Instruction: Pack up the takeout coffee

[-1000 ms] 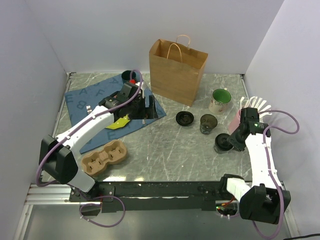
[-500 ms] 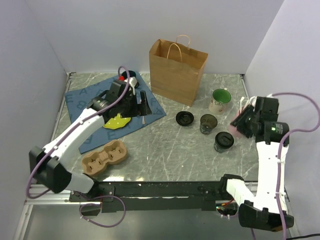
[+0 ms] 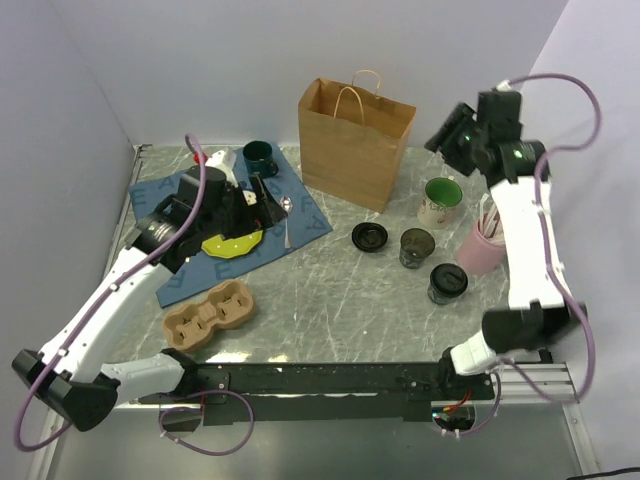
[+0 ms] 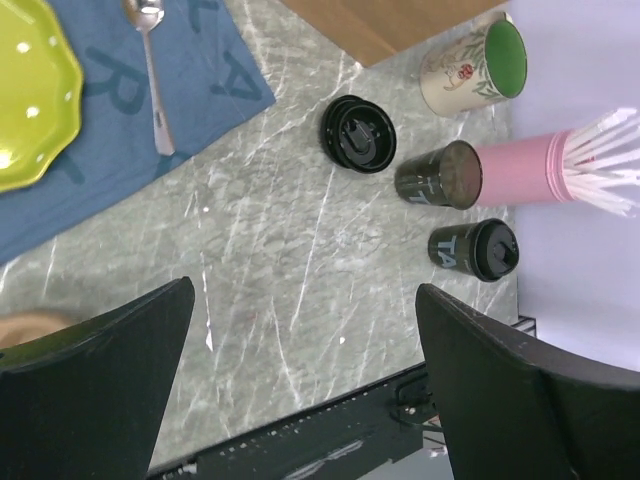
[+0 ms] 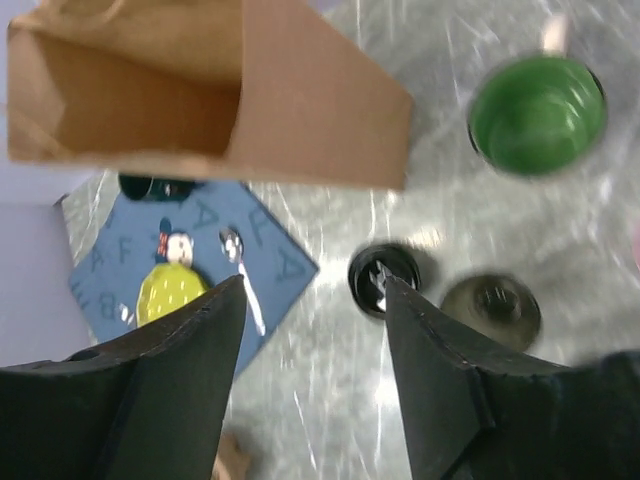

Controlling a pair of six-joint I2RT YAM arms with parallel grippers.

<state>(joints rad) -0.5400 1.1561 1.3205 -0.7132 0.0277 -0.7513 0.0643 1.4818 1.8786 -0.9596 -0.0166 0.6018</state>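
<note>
Bright, even light from overhead fills the scene, leaving only short, soft shadows beside the paper bag [image 3: 355, 140]. The top and left wrist views are sharp. The right wrist view is smeared by blur, with pale glare on the marble table [image 5: 320, 400].

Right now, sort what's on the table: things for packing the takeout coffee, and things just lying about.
For the job:
lidded cup
paper bag

Lying about:
open cup
loose lid
white mug
pink cup
plate
spoon
dark mug
cup carrier
mat
</note>
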